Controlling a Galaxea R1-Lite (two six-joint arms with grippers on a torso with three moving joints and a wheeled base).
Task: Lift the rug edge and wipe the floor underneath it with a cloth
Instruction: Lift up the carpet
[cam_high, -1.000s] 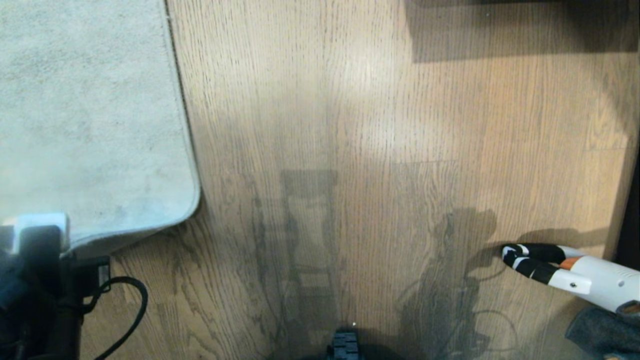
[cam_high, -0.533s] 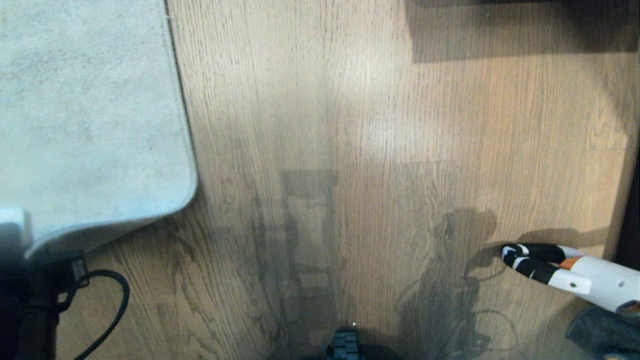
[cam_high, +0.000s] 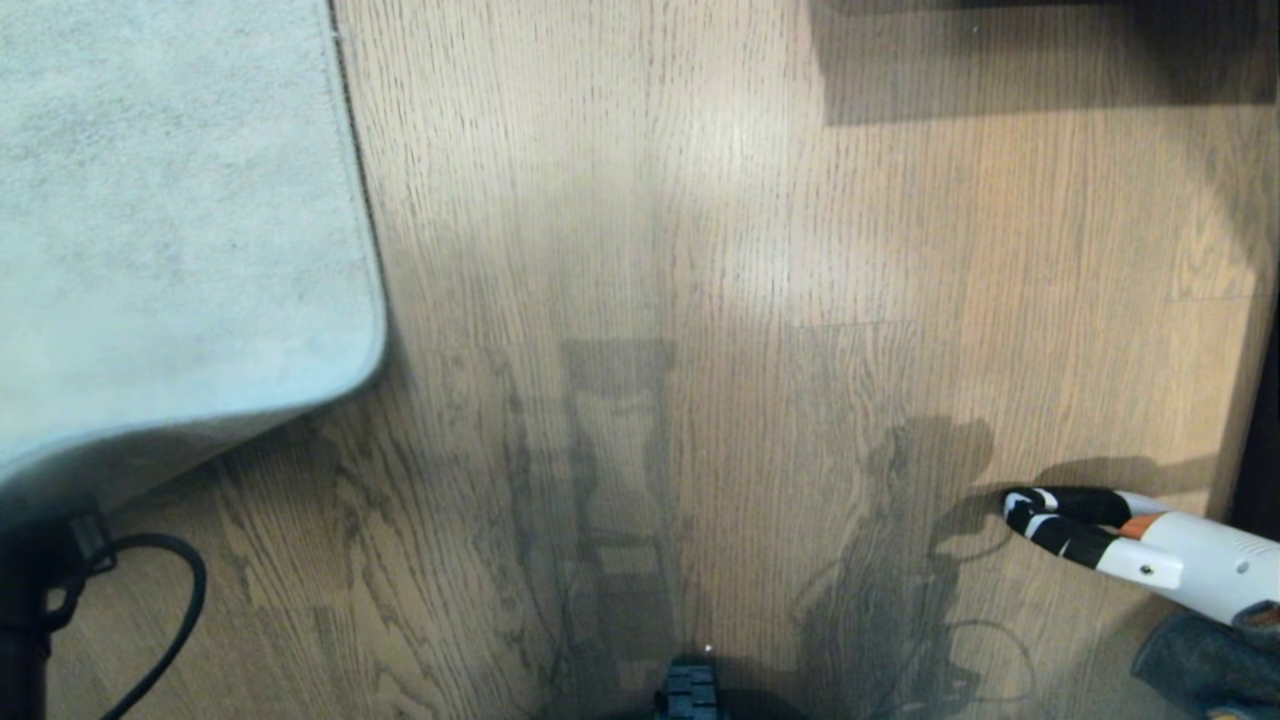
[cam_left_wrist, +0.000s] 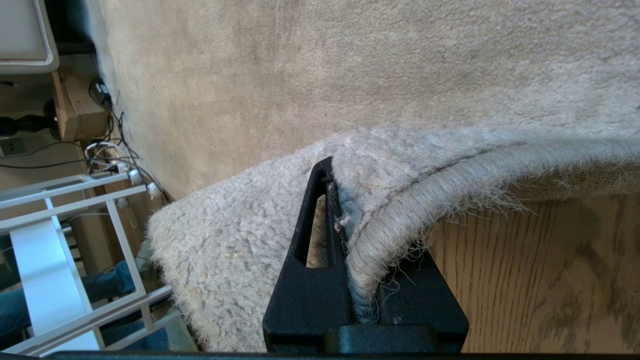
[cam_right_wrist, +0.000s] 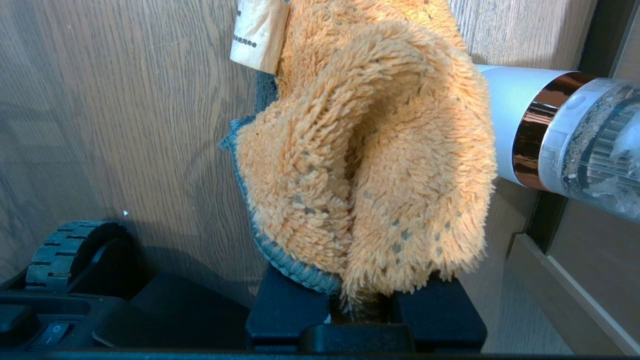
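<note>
The pale grey rug (cam_high: 170, 220) lies at the left of the head view, its near corner raised off the wood-grain floor (cam_high: 700, 250). In the left wrist view my left gripper (cam_left_wrist: 357, 280) is shut on the stitched rug edge (cam_left_wrist: 450, 185), which arches up from the floor (cam_left_wrist: 550, 280). In the right wrist view my right gripper (cam_right_wrist: 365, 302) is shut on the bunched cloth (cam_right_wrist: 370, 150), orange face outward, with grey trim and a white tag. The cloth covers the fingertips. A grey fold of the cloth (cam_high: 1205, 670) shows at the head view's bottom right.
A white hand-held vacuum (cam_high: 1150, 550) with a black-and-white nozzle lies on the floor at the right, next to the cloth (cam_right_wrist: 550, 130). A black cable (cam_high: 170, 600) loops by my left arm. Beyond the rug stand a white frame (cam_left_wrist: 60, 225) and loose wires.
My left arm has drawn back to the left, almost out of the head view, taking the rug's near corner with it. The corner now stands higher off the floor. The right arm has not moved.
</note>
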